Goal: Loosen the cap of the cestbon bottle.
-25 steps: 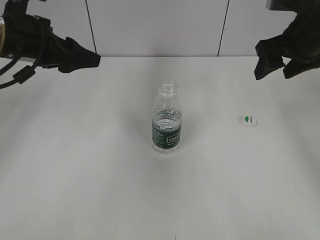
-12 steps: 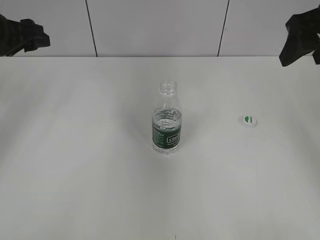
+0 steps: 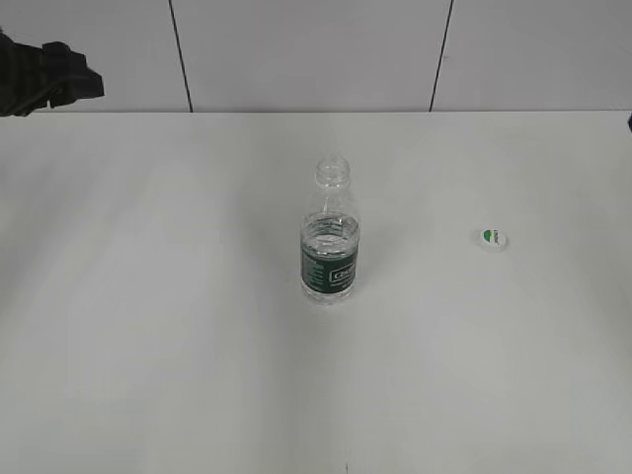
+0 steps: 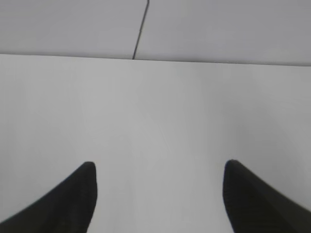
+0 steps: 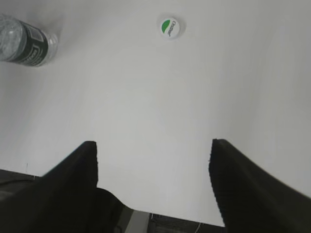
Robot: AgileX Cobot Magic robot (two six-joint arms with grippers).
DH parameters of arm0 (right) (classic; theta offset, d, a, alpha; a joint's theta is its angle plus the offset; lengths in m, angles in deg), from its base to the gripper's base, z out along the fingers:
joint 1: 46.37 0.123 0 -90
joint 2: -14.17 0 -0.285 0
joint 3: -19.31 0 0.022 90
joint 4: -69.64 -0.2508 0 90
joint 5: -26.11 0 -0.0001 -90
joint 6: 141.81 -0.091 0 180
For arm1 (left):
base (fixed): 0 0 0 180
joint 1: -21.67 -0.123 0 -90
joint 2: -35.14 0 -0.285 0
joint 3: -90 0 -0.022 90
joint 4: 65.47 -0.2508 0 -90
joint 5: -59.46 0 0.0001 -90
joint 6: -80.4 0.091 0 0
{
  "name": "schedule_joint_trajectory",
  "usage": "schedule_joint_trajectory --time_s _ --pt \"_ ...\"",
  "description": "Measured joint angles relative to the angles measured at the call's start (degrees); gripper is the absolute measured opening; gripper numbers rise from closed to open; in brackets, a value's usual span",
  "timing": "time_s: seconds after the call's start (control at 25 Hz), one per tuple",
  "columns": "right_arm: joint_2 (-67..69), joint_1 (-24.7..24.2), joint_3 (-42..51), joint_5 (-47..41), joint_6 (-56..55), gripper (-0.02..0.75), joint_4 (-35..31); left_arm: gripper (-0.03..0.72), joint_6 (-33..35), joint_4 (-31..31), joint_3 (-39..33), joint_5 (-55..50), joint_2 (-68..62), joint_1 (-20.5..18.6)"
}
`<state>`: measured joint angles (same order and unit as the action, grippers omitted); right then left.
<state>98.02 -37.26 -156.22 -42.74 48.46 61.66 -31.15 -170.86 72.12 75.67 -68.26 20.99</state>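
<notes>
While both grippers stand open w/ nothing between the jaws, left gripper [image 4: 158, 167] over bare table [image 3: 148, 346] and right gripper [image 5: 153, 145] likewise, the cestbon bottle [image 3: 330, 247] stands upright mid-table, neck uncapped, cap [image 3: 494, 238] lying well apart to its right, nothing btwn them, paneled wall [image 3: 296, 49] behind.

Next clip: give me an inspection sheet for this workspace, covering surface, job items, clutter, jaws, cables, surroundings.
Surface: white table, bare and clean where visible.
Job's things: cestbon bottle upright mid-table, neck open; cap off, lying flat on the table to its right, apart from it.
Clutter: nothing seen.
Grippers: left gripper jaws open, empty, at the far left edge; right gripper jaws open, empty, above the table's edge.
Cables: a dark cable and a thin pale wire beyond the table's edge.
Surroundings: pale panelled wall with dark seams behind the table.
</notes>
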Motion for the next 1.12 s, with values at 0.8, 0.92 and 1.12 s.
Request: schedule_joint_trajectory --time_s 0.8,0.92,1.12 --pt "-48.97 0.00 36.17 6.09 -0.48 0.543 3.54 0.495 -0.11 0.00 -0.05 1.99 2.14 0.00" --pt "-56.33 0.00 39.47 6.25 -0.48 0.543 3.78 0.495 -0.11 0.00 -0.05 1.99 2.14 0.00" --pt "-66.69 0.00 42.88 6.38 -0.48 0.543 3.95 0.495 -0.11 0.00 -0.05 2.35 2.18 0.00"
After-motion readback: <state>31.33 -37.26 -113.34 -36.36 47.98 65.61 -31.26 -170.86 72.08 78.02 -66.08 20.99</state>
